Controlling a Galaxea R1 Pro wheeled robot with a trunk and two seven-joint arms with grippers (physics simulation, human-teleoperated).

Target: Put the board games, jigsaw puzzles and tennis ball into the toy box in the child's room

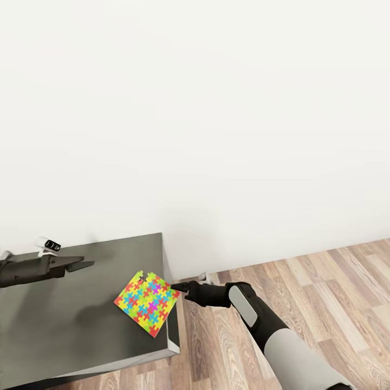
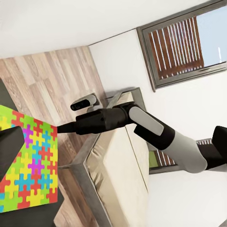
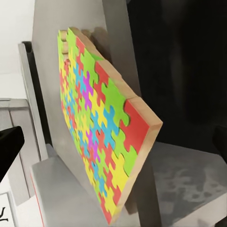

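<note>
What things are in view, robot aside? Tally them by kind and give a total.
Jigsaw: 1
Table: 1
Bed: 1
Window: 2
Total: 5

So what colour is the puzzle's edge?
The puzzle has a light wood-tan edge, clearest in the right wrist view.

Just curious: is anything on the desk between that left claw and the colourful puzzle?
No. In the head view, only bare dark-grey desk top lies between the left gripper and the jigsaw puzzle.
</note>
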